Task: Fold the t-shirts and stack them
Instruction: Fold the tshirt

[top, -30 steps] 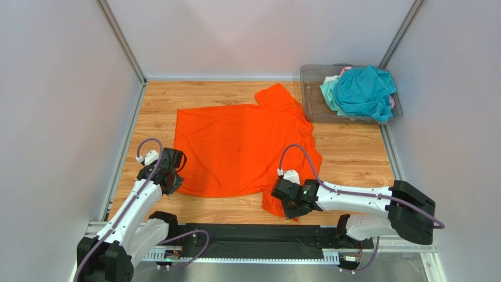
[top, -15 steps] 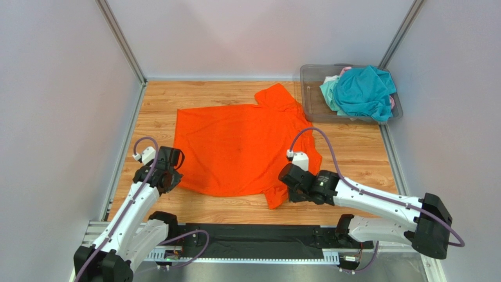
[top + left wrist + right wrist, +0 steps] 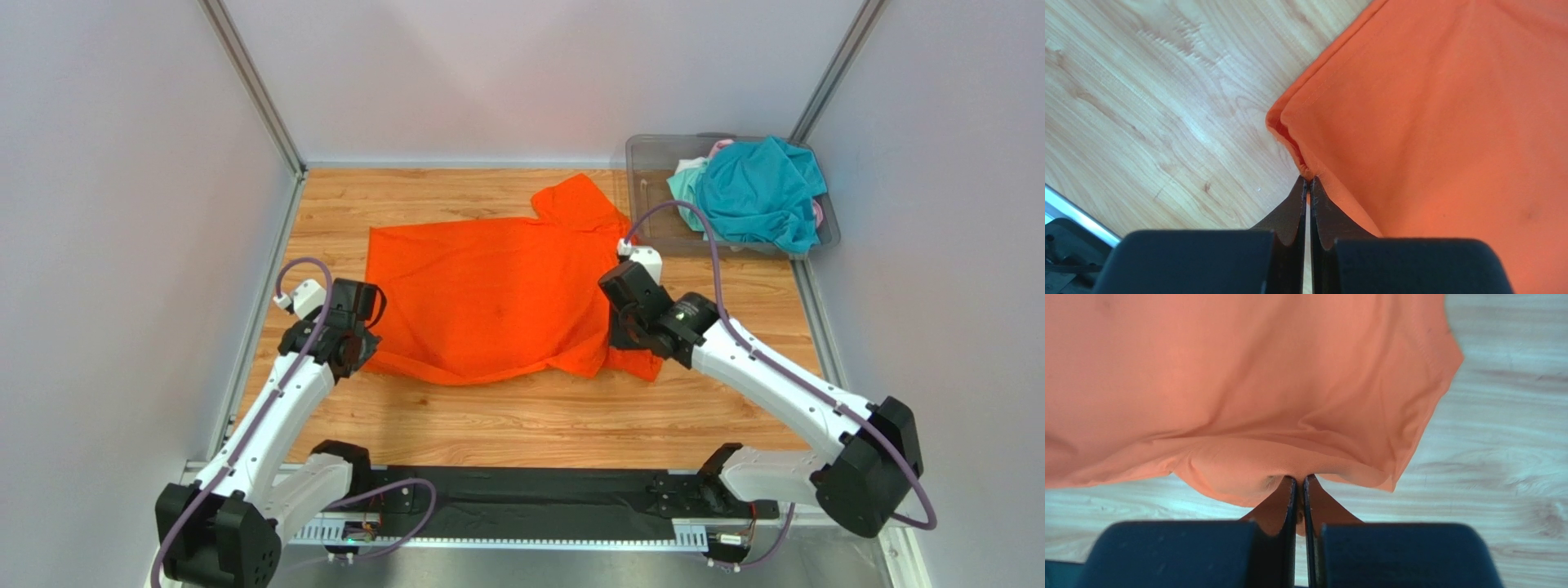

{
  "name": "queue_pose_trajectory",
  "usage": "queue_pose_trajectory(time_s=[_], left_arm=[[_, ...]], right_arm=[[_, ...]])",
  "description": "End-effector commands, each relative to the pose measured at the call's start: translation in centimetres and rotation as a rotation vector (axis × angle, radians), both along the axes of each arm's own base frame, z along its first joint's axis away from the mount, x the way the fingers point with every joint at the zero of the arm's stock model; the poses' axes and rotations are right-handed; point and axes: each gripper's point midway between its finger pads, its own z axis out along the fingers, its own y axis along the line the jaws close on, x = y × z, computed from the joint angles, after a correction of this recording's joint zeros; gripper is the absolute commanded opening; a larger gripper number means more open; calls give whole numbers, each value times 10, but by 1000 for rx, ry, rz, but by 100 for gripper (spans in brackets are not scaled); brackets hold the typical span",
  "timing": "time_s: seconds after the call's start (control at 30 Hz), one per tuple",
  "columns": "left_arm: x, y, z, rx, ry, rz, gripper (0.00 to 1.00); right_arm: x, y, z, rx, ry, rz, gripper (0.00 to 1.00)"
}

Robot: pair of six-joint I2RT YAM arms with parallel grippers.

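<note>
I see the left gripper (image 3: 1309,179) pinched on the near-left corner of the orange t-shirt (image 3: 491,294), which is spread across the table (image 3: 331,214). Rightward, the right gripper (image 3: 1298,478) is clamped on its near-right hem. Far right, the teal t-shirt (image 3: 761,190) lies heaped in the bin (image 3: 644,184).

My left arm (image 3: 264,423) and right arm (image 3: 773,380) show white links joined by black housings. A purple cable (image 3: 670,205) loops along each; the left gripper (image 3: 1309,182) and right gripper (image 3: 1298,479) end in black, wedge-shaped fingers (image 3: 1290,211).
</note>
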Motion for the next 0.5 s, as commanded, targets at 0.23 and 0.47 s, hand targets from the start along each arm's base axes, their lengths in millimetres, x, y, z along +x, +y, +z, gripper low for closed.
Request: queue_pose_trajectory(time_s=[0.23, 0.47], left_arm=[[46, 16, 26, 54, -85, 83, 0], [77, 17, 29, 71, -55, 73, 0]], right_arm=[[66, 10, 23, 1, -37, 24, 0], [98, 2, 26, -13, -35, -3, 0]])
